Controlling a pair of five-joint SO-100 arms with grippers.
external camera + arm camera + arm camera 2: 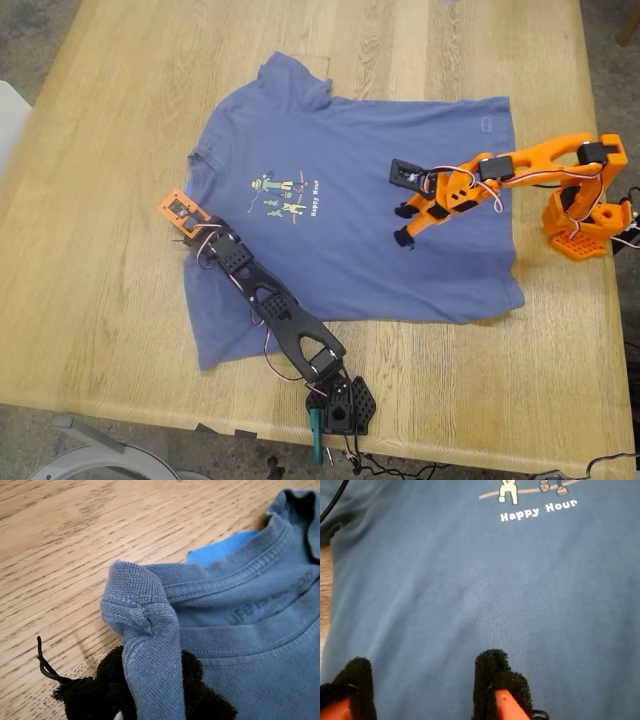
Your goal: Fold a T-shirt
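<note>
The T-shirt (pixel 350 220) lies spread across the wooden table (pixel 100 200), its collar rib pinched in the clenched first gripper (pixel 188 232) at the neck, the second gripper (pixel 404 222) spread wide above its belly.

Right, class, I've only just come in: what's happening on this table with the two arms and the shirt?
Two small arms are working on a slate-blue T-shirt spread on a wooden table. My first gripper, on the black arm, has pinched the collar edge of the shirt and bunched it up. My second gripper, on the orange arm, hovers with its jaws apart over the shirt's front below the "Happy Hour" print. No fold is made yet.
</note>
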